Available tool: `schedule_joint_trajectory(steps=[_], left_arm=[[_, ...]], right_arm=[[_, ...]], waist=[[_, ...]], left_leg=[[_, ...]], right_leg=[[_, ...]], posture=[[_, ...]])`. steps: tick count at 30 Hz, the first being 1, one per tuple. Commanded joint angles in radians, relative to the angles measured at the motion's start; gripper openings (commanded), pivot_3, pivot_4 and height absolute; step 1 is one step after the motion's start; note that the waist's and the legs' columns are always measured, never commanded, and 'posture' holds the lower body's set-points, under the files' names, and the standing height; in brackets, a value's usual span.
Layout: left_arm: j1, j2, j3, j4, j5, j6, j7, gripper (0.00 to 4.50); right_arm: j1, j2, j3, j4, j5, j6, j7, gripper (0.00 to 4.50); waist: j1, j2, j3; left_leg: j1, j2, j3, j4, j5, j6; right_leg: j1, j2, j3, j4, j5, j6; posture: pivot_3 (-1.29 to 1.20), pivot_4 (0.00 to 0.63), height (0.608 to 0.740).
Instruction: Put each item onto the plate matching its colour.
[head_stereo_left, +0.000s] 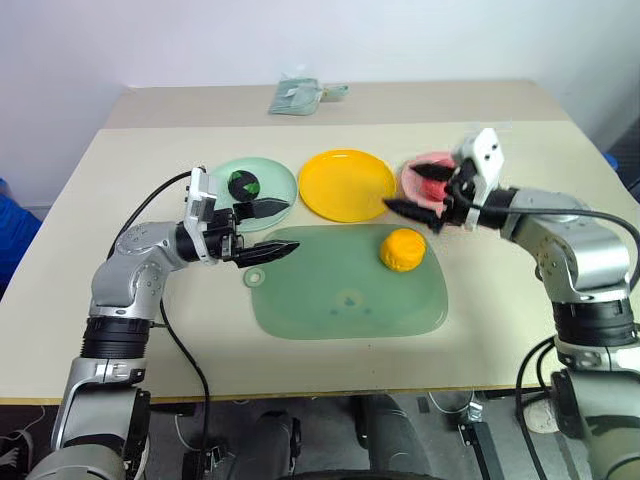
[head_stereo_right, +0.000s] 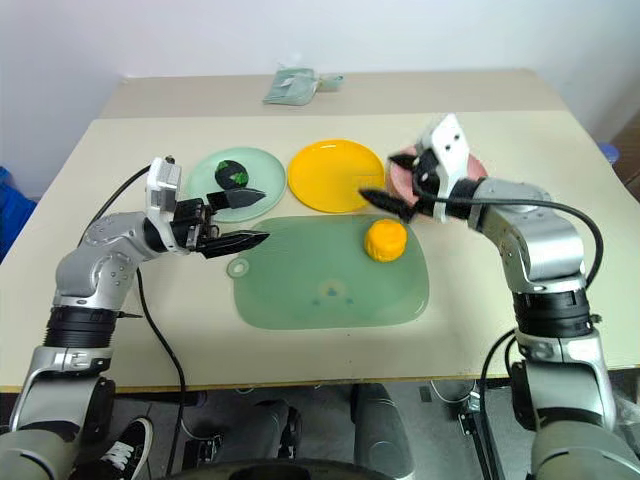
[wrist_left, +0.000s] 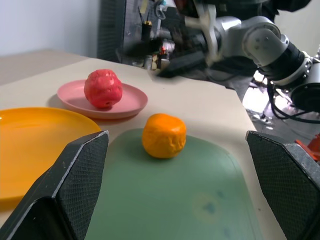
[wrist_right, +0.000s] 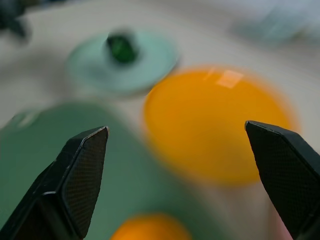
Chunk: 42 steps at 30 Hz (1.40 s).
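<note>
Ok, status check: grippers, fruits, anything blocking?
Left gripper open, right gripper open, both empty. Green fruit and red fruit plated; orange fruit on mat. Yellow plate bare, path clear.

Looked over everything and there's honestly nothing readable anywhere, no text, labels, brand names or numbers on any of it
</note>
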Motion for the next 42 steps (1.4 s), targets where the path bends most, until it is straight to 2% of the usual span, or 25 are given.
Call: schedule_joint_trajectory(steps=[1, 13, 16, 17, 18, 22, 25, 27, 31, 34, 35, 36, 39, 42], left_arm=[[-0.011, 0.006, 0.010, -0.029, -0.017, 0.005, -0.003, 4.50], [-0.013, 0.000, -0.001, -0.024, 0.004, -0.007, 0.011, 4.50], [-0.009, 0.003, 0.003, -0.026, 0.003, -0.009, 0.014, 4.50], [-0.005, 0.004, 0.005, -0.029, 0.002, -0.010, 0.016, 4.50], [-0.002, 0.005, 0.008, -0.031, 0.000, -0.009, 0.016, 4.50], [-0.003, 0.012, 0.004, -0.014, 0.038, -0.034, 0.052, 4.50], [-0.021, 0.003, -0.019, 0.063, 0.153, -0.143, 0.127, 4.50], [-0.033, -0.013, -0.011, 0.089, 0.169, -0.165, 0.161, 4.50], [-0.052, -0.044, 0.014, 0.133, 0.207, -0.233, 0.246, 4.50], [-0.045, -0.039, 0.022, 0.162, 0.211, -0.269, 0.247, 4.50], [-0.042, -0.036, 0.024, 0.166, 0.208, -0.276, 0.242, 4.50], [-0.038, -0.030, 0.030, 0.171, 0.204, -0.283, 0.235, 4.50], [0.004, -0.007, 0.062, 0.150, 0.172, -0.304, 0.201, 4.50], [0.057, 0.022, 0.104, 0.106, 0.122, -0.313, 0.152, 4.50]], right_arm=[[0.043, -0.085, 0.068, -0.096, -0.044, 0.017, 0.050, 4.46], [0.040, -0.091, 0.202, -0.025, -0.217, -0.006, 0.003, 4.46], [0.042, -0.084, 0.203, -0.021, -0.205, 0.004, 0.028, 3.59], [0.032, -0.064, 0.188, -0.024, -0.193, 0.003, 0.023, 3.23], [0.021, -0.042, 0.170, -0.026, -0.178, 0.002, 0.017, 3.12], [-0.042, 0.050, 0.121, 0.006, -0.166, -0.044, -0.035, 3.12], [-0.128, 0.190, 0.103, 0.160, -0.259, -0.232, -0.224, 3.12], [-0.169, 0.253, 0.117, 0.268, -0.332, -0.340, -0.325, 3.12], [-0.253, 0.374, 0.120, 0.481, -0.370, -0.459, -0.406, 3.12], [-0.324, 0.438, 0.095, 0.624, -0.351, -0.491, -0.403, 3.12], [-0.341, 0.448, 0.085, 0.652, -0.345, -0.496, -0.399, 4.15], [-0.361, 0.451, 0.083, 0.683, -0.354, -0.517, -0.405, 4.48], [-0.419, 0.449, 0.015, 0.735, -0.317, -0.575, -0.426, 4.48], [-0.421, 0.483, -0.094, 0.688, -0.162, -0.528, -0.347, 4.48]], waist=[[0.003, 0.000, 0.000], [0.005, 0.000, 0.000], [0.005, 0.000, 0.000], [0.005, 0.000, 0.000], [0.005, 0.000, 0.000], [0.000, 0.000, 0.000], [0.000, 0.000, 0.000], [0.000, 0.000, 0.000], [0.002, 0.000, 0.000], [-0.006, 0.000, 0.000], [-0.008, 0.000, 0.000], [-0.008, 0.000, 0.000], [-0.018, 0.000, 0.000], [-0.029, 0.000, 0.000]], left_leg=[[0.000, 0.000, 0.000, 0.000, 0.000, -0.001], [0.000, 0.000, 0.001, 0.000, 0.003, -0.005], [0.000, 0.000, 0.001, 0.000, 0.003, -0.005], [0.000, 0.000, 0.001, 0.000, 0.002, -0.005], [0.000, 0.000, 0.001, 0.000, 0.003, -0.005], [0.000, 0.000, 0.001, 0.000, 0.003, -0.005], [0.000, 0.000, 0.002, -0.001, 0.003, -0.006], [0.000, 0.000, 0.001, -0.001, 0.004, -0.007], [-0.002, 0.000, 0.000, -0.002, 0.004, -0.007], [-0.002, -0.001, 0.000, -0.002, 0.004, -0.007], [-0.002, -0.001, 0.000, -0.002, 0.004, -0.007], [-0.002, -0.001, 0.000, -0.003, 0.004, -0.007], [-0.002, -0.001, 0.000, -0.003, 0.004, -0.007], [-0.002, 0.000, -0.001, -0.003, 0.004, -0.007]], right_leg=[[-0.001, 0.000, 0.000, 0.000, 0.000, 0.000], [-0.001, 0.000, 0.001, 0.000, 0.000, 0.000], [-0.001, 0.000, 0.001, 0.000, 0.000, 0.000], [-0.001, 0.000, 0.001, 0.000, 0.000, 0.000], [-0.001, 0.000, 0.001, 0.000, 0.000, 0.000], [-0.002, 0.000, 0.001, 0.000, 0.000, 0.000], [-0.002, 0.000, 0.001, 0.000, 0.000, 0.000], [-0.002, 0.000, 0.001, 0.000, 0.000, 0.000], [-0.003, 0.000, 0.000, 0.001, 0.000, 0.000], [-0.004, -0.001, 0.000, 0.000, 0.000, 0.000], [-0.004, -0.001, 0.000, 0.000, 0.000, 0.000], [-0.004, -0.001, 0.000, 0.000, 0.000, 0.000], [-0.005, -0.001, 0.000, 0.001, 0.000, 0.000], [-0.005, -0.001, 0.000, 0.001, 0.000, 0.000]], posture=[[0.00, 0.150, 0.740], [0.00, 0.150, 0.740], [0.00, 0.150, 0.740], [0.00, 0.150, 0.740], [0.00, 0.150, 0.740], [0.00, 0.150, 0.740], [0.00, 0.150, 0.740], [0.00, 0.150, 0.740], [0.00, 0.150, 0.740], [0.00, 0.150, 0.740], [0.00, 0.150, 0.740], [0.00, 0.150, 0.740], [0.00, 0.150, 0.740], [0.00, 0.150, 0.740]])
